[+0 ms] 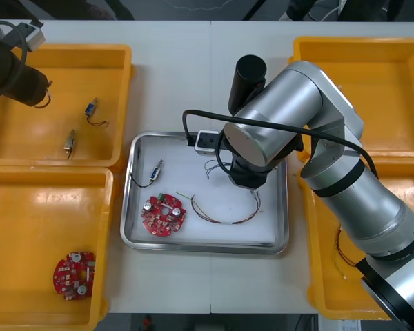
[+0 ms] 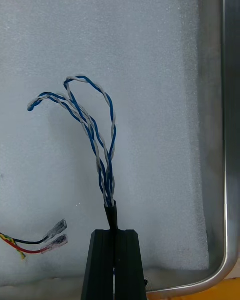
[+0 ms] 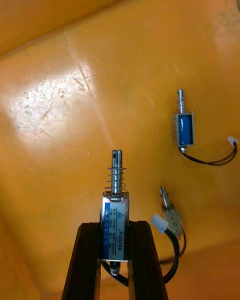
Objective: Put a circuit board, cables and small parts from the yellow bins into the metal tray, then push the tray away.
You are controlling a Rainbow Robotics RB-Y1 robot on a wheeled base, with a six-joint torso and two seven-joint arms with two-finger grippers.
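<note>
As the limp cable [image 2: 106,180] is pinched at its sleeve [image 2: 112,214] by the right end effector [image 2: 115,232], a small metal part [image 3: 115,207] is clamped by the left end effector [image 3: 115,227].

Metal tray [image 1: 134,207] mid-frame, white inside: red circuit board [image 1: 163,214] lower left, small metal part [image 1: 156,170] above it, red and yellow cable [image 1: 217,222] right. Blue and white cable [image 2: 95,130] pinched by black end. Second small metal part [image 3: 115,210] gripped over upper-left yellow bin [image 1: 27,138].
</note>
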